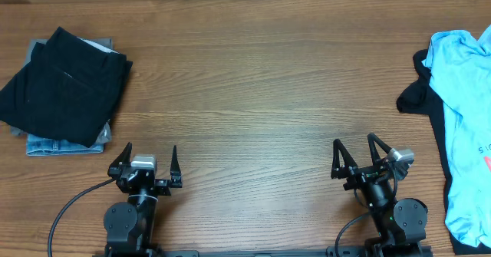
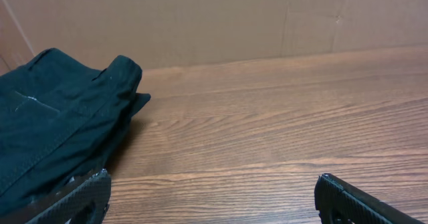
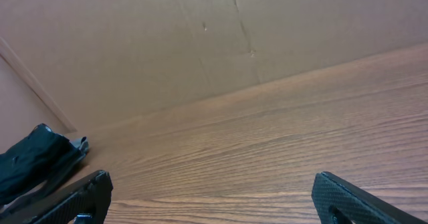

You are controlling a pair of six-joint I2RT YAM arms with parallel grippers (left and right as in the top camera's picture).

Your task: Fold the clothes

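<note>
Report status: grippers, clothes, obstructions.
Left gripper open, empty. Right gripper open, empty. Folded stack at left; blue T-shirt unfolded at right. Nothing between.

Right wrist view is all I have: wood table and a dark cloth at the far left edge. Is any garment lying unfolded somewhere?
Observer: Yes. A light blue T-shirt lies spread out at the right end of the table, outside your view.
Operator: Is it alone there?
Observer: No. A black garment lies under it and sticks out on its left side.
Operator: And the dark cloth that I see?
Observer: It seems to be the folded pile at the left end. There a black piece lies on top of a denim piece.
</note>
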